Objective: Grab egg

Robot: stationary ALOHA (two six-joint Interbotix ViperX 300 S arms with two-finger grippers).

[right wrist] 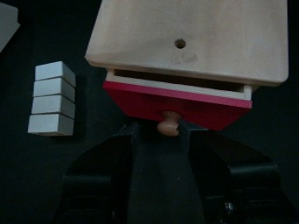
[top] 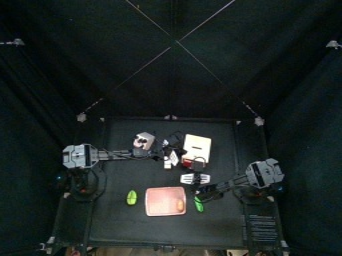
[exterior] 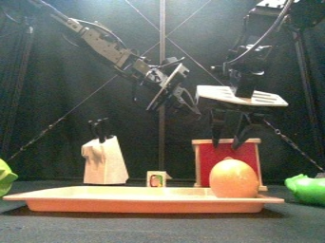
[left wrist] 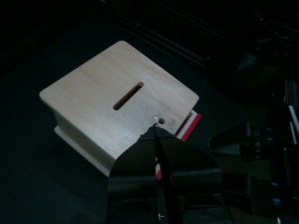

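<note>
Orange egg [exterior: 234,178], pink tray [exterior: 76,199]

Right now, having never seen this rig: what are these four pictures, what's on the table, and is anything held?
It is a robot with two black arms, each ending in a two-jaw gripper, at a small black table inside black curtains. One picture looks straight down from above, one looks level from the table's front edge, and two come from cameras on the wrists.

Both arms are at the pale wooden box with a red drawer. The left gripper points at its slotted top, and the right gripper faces the drawer's small round knob.

On the table are a flat pink tray with a tan egg lying on it, a pale knife block with black-handled knives, a white segmented block, and green items at the sides.

Neither gripper holds the egg.
</note>
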